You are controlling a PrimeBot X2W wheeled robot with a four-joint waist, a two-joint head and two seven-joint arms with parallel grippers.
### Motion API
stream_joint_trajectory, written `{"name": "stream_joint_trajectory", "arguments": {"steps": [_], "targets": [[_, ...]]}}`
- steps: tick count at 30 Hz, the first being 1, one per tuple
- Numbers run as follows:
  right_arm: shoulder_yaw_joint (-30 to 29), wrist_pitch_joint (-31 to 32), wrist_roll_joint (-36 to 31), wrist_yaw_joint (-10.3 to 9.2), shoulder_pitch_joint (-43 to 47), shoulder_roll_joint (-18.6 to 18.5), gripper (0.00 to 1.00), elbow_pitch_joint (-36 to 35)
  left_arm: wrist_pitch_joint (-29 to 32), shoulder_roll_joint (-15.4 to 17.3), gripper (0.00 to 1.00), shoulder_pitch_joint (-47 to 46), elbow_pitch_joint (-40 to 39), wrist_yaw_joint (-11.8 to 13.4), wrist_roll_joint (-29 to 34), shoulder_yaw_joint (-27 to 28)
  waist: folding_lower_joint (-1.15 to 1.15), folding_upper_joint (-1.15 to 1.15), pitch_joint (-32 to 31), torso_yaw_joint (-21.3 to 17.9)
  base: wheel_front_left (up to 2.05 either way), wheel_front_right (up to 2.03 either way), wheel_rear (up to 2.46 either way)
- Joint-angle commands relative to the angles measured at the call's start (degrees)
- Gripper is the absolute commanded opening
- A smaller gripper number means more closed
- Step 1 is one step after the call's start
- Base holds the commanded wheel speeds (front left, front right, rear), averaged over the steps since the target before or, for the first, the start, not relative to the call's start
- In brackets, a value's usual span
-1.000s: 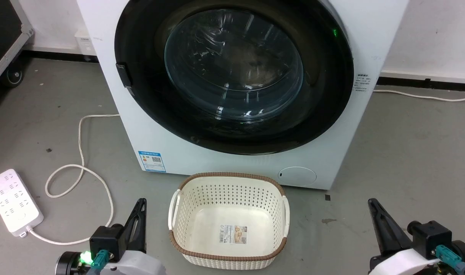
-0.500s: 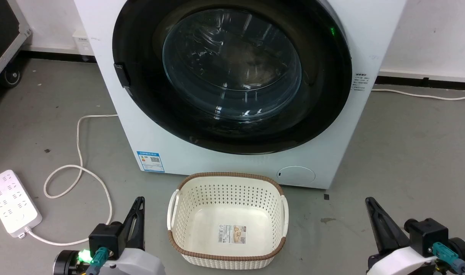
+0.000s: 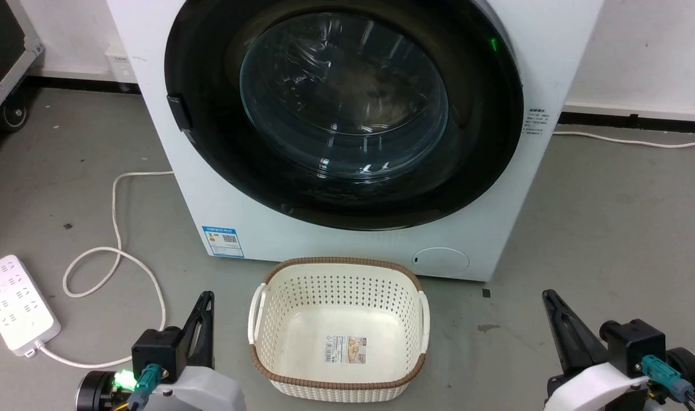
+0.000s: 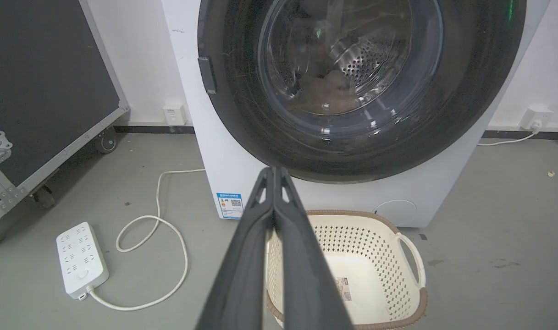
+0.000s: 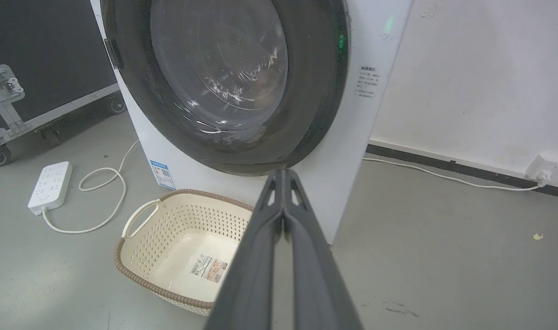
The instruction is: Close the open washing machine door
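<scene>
Facing door [image 3: 342, 103]: basket [image 3: 338, 264], label [image 3: 347, 349] inside.

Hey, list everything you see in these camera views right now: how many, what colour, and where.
washing machine: 1, white, against the wall ahead of the robot
washing machine door: 1, black rim with clear glass, lying flat against the washer's front
laundry basket: 1, cream with brown rim, on the floor before the washer, with just a label inside
power strip: 1, white, on the floor at the left
cord: 1, white, looping from the power strip toward the washer
wheeled case: 1, black with metal edges, far left
wall boxes: 2, white, low on the wall, one each side of the washer
left tool: 1, dark, shut, lower left of the head view
right tool: 1, dark, shut, lower right of the head view
</scene>
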Motion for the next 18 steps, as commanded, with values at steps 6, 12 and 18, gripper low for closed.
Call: {"name": "stream_joint_trajectory", "arguments": {"steps": [6,12,18], "targets": [[0.42,0.98,-0.49,-0.04,-0.8,0.26,0.0,-1.07,0.95,-0.05,0.0,-0.77,-0.86,0.65,0.85,0.36,0.0,0.0,0.03,-0.14,0.0,0.0,0.0],[0.67,1.69,-0.69,-0.04,-0.89,0.27,0.0,-1.58,1.65,-0.06,0.0,-0.83,-1.3,0.84,1.14,0.49,0.0,0.0,0.07,-0.26,0.0,0.0,0.0],[0.91,2.4,-0.88,-0.04,-0.97,0.29,0.0,-2.09,2.35,-0.07,0.0,-0.89,-1.74,1.04,1.43,0.62,0.0,0.0,0.1,-0.39,0.0,0.0,0.0]]}}
